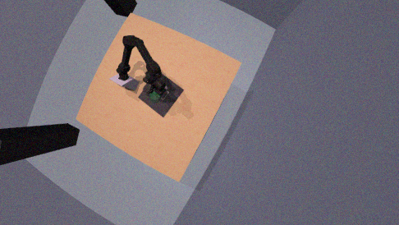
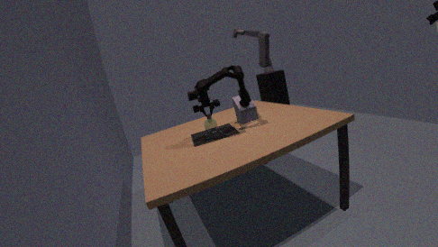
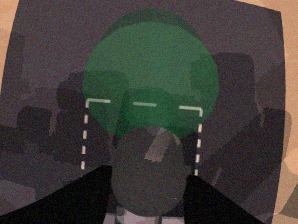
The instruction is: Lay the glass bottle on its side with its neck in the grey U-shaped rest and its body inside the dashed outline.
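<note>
The green glass bottle looks roughly upright over the dark mat. Its round body shows beyond its dark, rounded top in the wrist view. My gripper points down and is shut on the bottle's neck end. The dashed outline lies beneath, partly seen through the glass and partly hidden. A pale grey piece at the bottom edge of the wrist view may be the U-shaped rest; its shape is hidden. I cannot tell whether the bottle's base touches the mat.
The mat lies on the wooden table. The arm's base stands on a pale block beside the mat. A second arm stands on a dark pedestal behind the table.
</note>
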`<state>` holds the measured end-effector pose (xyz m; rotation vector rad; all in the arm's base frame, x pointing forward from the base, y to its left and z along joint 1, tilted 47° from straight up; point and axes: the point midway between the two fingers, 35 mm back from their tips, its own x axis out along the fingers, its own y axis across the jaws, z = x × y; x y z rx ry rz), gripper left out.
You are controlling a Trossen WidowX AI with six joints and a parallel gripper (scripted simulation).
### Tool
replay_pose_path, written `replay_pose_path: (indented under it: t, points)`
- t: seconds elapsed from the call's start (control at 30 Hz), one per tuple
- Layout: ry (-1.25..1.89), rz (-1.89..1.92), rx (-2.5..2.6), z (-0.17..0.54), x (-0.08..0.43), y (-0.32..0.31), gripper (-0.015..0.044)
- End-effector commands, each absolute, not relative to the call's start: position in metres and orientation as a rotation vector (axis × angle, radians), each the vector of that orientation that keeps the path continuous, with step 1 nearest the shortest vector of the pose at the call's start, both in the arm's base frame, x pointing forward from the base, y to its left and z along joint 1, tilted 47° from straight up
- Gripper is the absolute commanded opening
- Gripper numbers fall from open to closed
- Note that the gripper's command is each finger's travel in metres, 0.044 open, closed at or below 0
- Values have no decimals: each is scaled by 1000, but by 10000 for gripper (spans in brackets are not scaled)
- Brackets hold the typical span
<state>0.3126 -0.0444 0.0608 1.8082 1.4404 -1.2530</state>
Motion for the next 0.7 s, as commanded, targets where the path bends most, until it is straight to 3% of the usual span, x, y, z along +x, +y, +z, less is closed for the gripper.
replay_pose_path:
  t: [0.0, 0.67]
  points:
    - [1447, -1245, 1814, 65, 315, -36, 125]
    - [1414, -1283, 1788, 71, 320, -21, 125]
